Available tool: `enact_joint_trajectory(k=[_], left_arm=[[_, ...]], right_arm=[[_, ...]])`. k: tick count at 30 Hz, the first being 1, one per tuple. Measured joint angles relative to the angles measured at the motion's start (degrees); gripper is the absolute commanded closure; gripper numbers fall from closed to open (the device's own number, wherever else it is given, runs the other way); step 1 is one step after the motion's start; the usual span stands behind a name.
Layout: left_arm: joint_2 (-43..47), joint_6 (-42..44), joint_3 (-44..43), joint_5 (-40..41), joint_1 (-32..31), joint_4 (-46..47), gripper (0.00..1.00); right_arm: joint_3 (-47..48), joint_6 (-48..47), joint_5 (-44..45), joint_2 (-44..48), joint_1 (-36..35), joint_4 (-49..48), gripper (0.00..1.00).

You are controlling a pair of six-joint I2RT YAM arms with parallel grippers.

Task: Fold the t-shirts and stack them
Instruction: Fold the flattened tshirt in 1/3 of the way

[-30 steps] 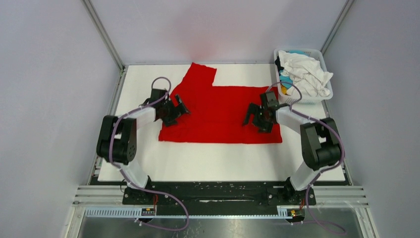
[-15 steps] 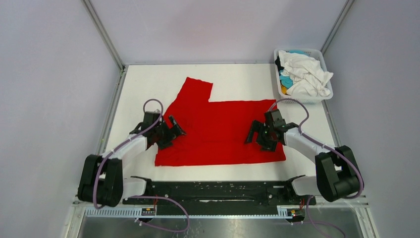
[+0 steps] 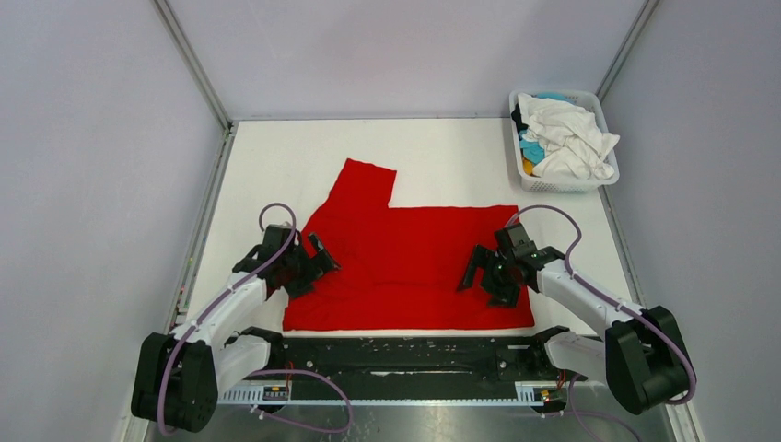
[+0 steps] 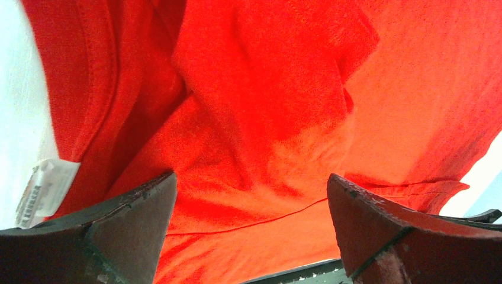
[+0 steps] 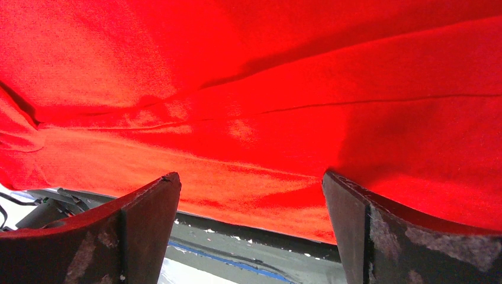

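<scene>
Top external view shows the red t-shirt (image 3: 405,262) spread on the counter (image 3: 442,152), its long axis running left to right, with one sleeve pointing away from the arms. The left tool (image 3: 318,262) hovers over its left edge and the right tool (image 3: 481,281) over its right part. Both are released, grasping nothing, and equally near. The cloth is mostly smooth, with wrinkles at the left.

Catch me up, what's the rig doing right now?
Both arms are working on a red t-shirt spread flat on the table. The left end effector sits over its left edge, the right end effector over its right side near the front hem. Both are open, with no cloth pinched. White, turquoise and dark garments are heaped in the basket at the far right corner. No folded stack is visible yet.
</scene>
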State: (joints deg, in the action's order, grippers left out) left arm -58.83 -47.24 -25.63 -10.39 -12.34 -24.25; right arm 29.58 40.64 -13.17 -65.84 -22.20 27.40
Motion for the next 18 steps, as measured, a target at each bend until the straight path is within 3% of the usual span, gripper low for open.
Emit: enact_joint_trajectory(k=[13, 18], left_arm=[[4.85, -0.13, 0.59, 3.39, 0.00, -7.04, 0.01], [4.90, 0.96, -4.31, 5.03, 0.00, -9.64, 0.01]], right_arm=[[-0.94, 1.25, 0.00, 3.30, -0.22, 5.16, 0.00], [1.05, 0.33, 1.68, 6.27, -0.28, 8.04, 0.00]])
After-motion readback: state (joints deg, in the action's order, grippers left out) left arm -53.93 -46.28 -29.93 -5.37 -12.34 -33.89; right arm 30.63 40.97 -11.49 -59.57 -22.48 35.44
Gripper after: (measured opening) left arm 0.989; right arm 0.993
